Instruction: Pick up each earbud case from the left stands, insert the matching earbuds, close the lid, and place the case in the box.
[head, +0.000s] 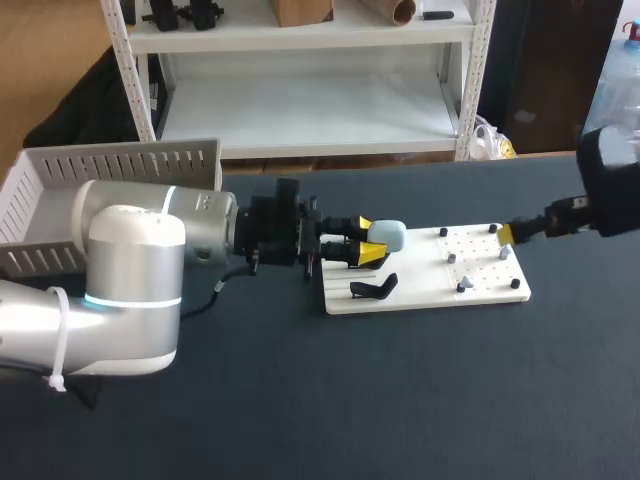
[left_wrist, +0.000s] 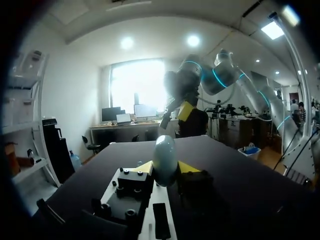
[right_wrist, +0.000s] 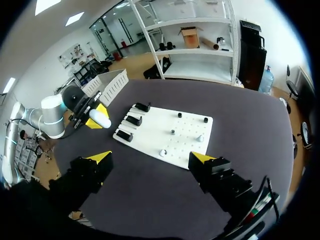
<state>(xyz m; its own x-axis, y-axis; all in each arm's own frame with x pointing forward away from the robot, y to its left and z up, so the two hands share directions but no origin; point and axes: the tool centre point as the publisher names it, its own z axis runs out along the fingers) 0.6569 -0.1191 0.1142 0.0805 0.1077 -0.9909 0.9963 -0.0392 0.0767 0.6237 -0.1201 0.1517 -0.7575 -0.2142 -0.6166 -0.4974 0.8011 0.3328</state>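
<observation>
A dark worktop (head: 400, 400) carried everything. My left arm (head: 130, 260) came in low across it from the left and filled much of the head view. Behind that arm, at the worktop's back left, stood a white slatted box (head: 110, 165). A white board (head: 420, 295) lay flat near the middle of the worktop. My right arm (head: 610, 180) reached in from the right, toward the board's far right corner.

The left pincer (head: 370, 240) was at the board's left end, its two yellow tips pressed against opposite sides of a pale blue earbud case (head: 388, 236). The case was held clear of the board and close to the stands. In the left wrist view the case (left_wrist: 164, 160) stood upright between those tips.

The right pincer (right_wrist: 151, 157) had its fingers spread wide, with nothing between them.

Three black stands (right_wrist: 133, 120) sat in a row along the board's left side. Small loose earbuds (head: 463, 286) lay on its right half among black pegs (right_wrist: 205, 120).
</observation>
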